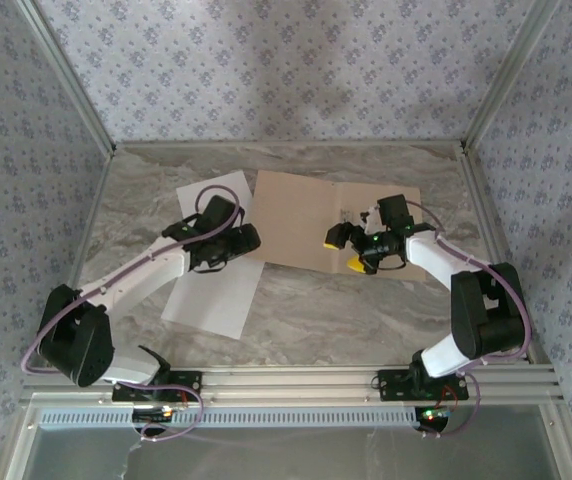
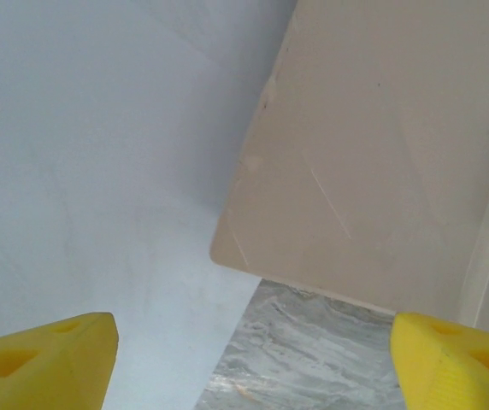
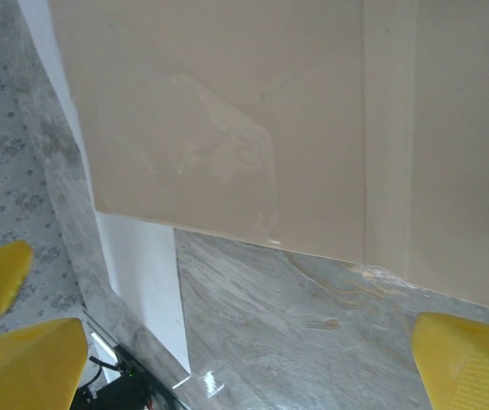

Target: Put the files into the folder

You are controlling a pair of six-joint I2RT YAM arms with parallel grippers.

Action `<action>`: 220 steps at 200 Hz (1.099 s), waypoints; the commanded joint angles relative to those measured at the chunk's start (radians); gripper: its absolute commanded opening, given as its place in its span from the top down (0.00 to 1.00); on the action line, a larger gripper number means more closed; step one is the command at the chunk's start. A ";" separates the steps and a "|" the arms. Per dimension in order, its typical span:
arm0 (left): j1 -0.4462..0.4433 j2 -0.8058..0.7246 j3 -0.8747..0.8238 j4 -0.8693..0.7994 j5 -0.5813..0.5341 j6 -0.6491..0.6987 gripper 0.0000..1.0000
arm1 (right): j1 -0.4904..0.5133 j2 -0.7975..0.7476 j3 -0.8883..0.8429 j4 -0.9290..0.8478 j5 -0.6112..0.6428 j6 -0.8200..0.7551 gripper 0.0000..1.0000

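Observation:
The tan folder (image 1: 301,215) lies open and flat at mid-table, a small grey clip (image 1: 351,215) by its crease. Two white files (image 1: 211,295) lie overlapped to its left, and the folder's near-left corner (image 2: 227,243) rests over a sheet (image 2: 99,171). My left gripper (image 1: 249,240) hovers over that corner, its yellow fingers (image 2: 44,359) wide apart with nothing between them. My right gripper (image 1: 350,250) is open over the folder's near edge (image 3: 253,120) close to the crease, fingers (image 3: 471,363) spread and empty above bare table. A white sheet (image 3: 142,273) shows beyond.
Grey marble tabletop (image 1: 346,310) stretches in front of the folder. Patterned walls and aluminium posts (image 1: 66,70) close in the left, back and right sides. A slotted aluminium rail (image 1: 296,385) carrying the arm bases runs along the near edge.

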 commanded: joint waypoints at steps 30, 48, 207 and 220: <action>0.051 0.146 0.127 -0.036 0.179 0.214 0.15 | -0.077 -0.019 -0.054 -0.106 0.068 -0.118 0.01; 0.061 0.224 0.183 -0.036 0.208 0.254 0.15 | -0.115 -0.008 -0.062 -0.113 0.072 -0.141 0.01; 0.065 0.221 0.191 -0.126 0.110 0.231 0.16 | -0.219 0.168 0.069 -0.139 0.049 -0.240 0.01; 0.102 0.178 0.152 -0.144 0.087 0.226 0.14 | -0.211 0.151 0.066 -0.146 0.045 -0.234 0.01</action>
